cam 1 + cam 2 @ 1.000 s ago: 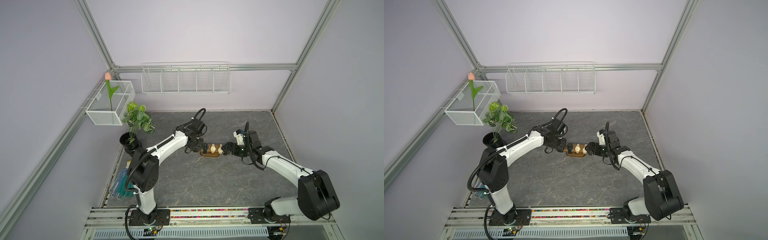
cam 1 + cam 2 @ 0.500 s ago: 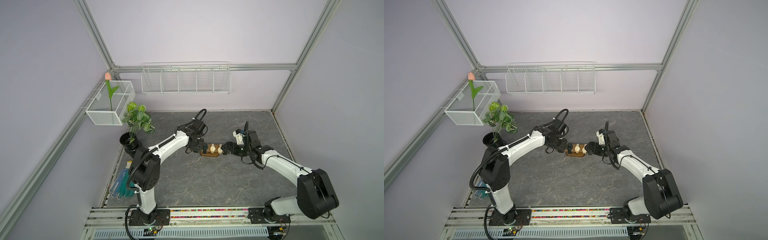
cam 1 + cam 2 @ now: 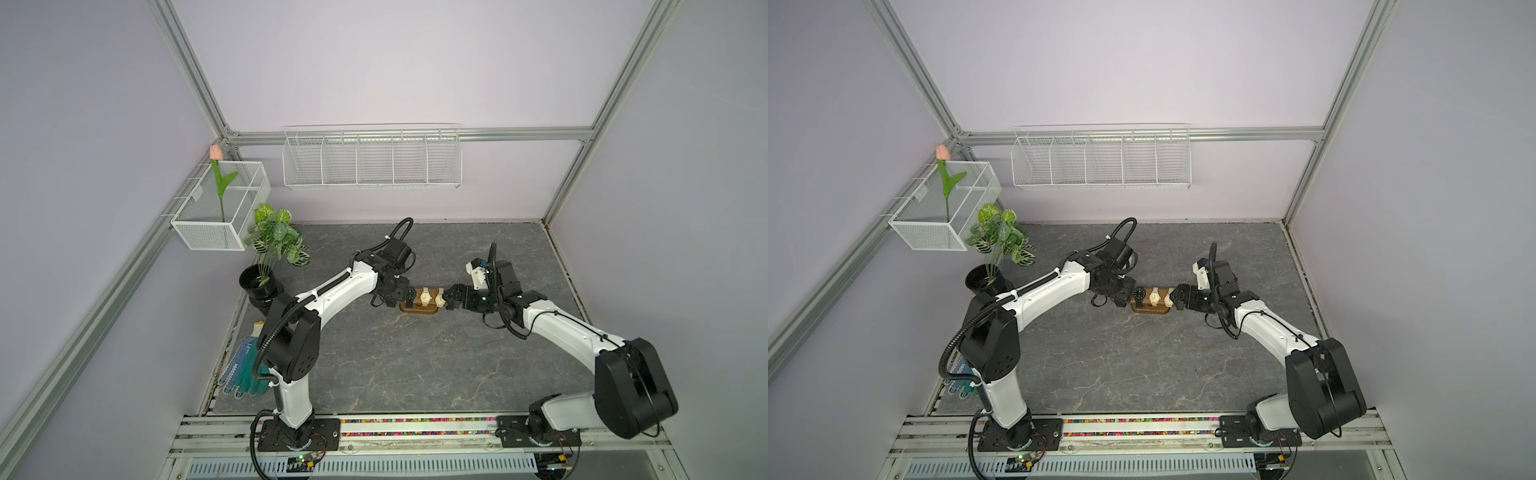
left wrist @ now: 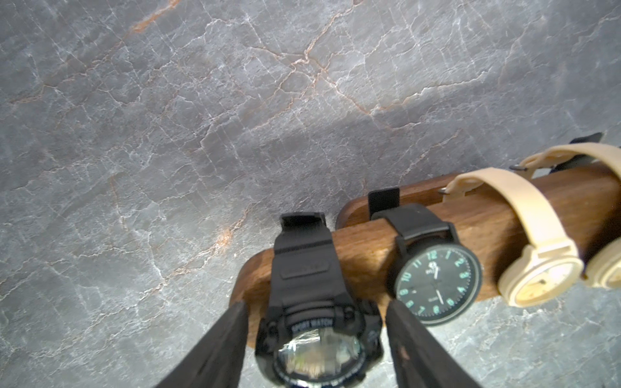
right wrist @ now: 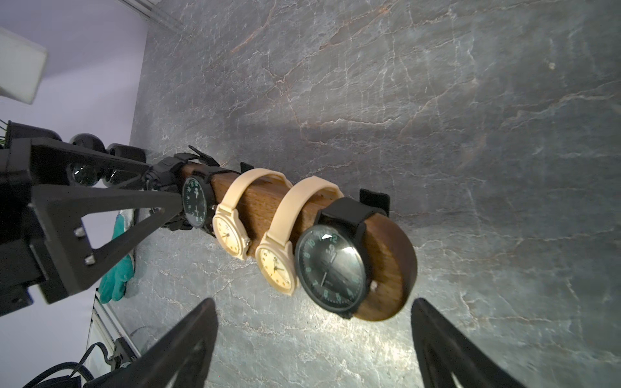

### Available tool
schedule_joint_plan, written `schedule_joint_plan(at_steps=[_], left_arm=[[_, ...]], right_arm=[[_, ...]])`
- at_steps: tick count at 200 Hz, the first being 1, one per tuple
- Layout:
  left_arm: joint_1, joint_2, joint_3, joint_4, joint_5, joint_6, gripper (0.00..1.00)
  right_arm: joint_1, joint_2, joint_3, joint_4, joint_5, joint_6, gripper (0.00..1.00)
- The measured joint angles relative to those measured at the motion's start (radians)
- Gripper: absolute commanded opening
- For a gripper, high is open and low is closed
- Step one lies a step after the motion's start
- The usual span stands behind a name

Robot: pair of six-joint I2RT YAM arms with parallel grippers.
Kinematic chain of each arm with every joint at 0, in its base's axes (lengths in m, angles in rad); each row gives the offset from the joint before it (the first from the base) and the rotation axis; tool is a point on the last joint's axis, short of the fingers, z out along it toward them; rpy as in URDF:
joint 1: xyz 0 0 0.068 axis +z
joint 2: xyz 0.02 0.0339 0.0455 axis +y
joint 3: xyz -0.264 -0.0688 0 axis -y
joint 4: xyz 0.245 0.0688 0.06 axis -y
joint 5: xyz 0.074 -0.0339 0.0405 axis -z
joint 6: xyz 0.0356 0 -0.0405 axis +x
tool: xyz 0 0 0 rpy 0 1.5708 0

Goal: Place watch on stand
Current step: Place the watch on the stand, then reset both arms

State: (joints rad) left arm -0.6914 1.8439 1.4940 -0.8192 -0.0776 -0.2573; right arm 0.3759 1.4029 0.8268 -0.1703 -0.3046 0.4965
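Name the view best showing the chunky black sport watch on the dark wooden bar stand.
Left wrist: the black sport watch sits close between the left gripper's fingers, lettering readable. Right wrist shows a far sliver; top views barely resolve it.

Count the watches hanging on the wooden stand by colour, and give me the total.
Black watches: 3
Beige watches: 2
Total on the stand: 5
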Motion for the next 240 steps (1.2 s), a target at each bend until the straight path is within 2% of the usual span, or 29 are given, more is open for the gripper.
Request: schedule_joint_plan(at_steps=[17,42,84,104,110,148,167,190,218,240], left_arm=[[0.000,-0.010,-0.008,0.013,0.001,0.000,0.70],[-0.001,-0.046,-0.041,0.034,0.005,-0.005,0.80],[-0.001,-0.186,-0.150,0.098,-0.039,-0.018,0.84],[-0.003,-0.311,-0.230,0.145,-0.143,-0.035,0.88],[-0.003,-0.356,-0.256,0.160,-0.187,-0.048,0.88],[-0.003,-0.671,-0.452,0.353,-0.409,-0.084,0.95],[-0.003,-0.766,-0.541,0.451,-0.497,-0.079,0.98],[0.000,-0.816,-0.658,0.574,-0.597,-0.039,1.00],[0.015,-0.806,-0.786,0.702,-0.711,0.010,1.00],[0.081,-0.789,-0.882,0.827,-0.741,0.053,1.00]], right_arm=[[0.000,-0.008,0.000,-0.009,0.008,-0.004,0.95],[0.000,-0.035,0.000,-0.031,0.030,-0.013,0.96],[-0.003,-0.106,0.000,-0.076,0.084,-0.042,0.99],[-0.013,-0.170,0.000,-0.103,0.126,-0.058,0.94],[-0.018,-0.193,0.000,-0.106,0.138,-0.062,0.89],[-0.034,-0.380,-0.011,-0.101,0.228,-0.074,0.88],[-0.036,-0.479,-0.043,-0.069,0.281,-0.080,0.88],[-0.037,-0.578,-0.113,-0.020,0.353,-0.106,0.88],[-0.040,-0.657,-0.224,0.055,0.428,-0.171,0.88],[-0.040,-0.697,-0.330,0.126,0.480,-0.235,0.88]])
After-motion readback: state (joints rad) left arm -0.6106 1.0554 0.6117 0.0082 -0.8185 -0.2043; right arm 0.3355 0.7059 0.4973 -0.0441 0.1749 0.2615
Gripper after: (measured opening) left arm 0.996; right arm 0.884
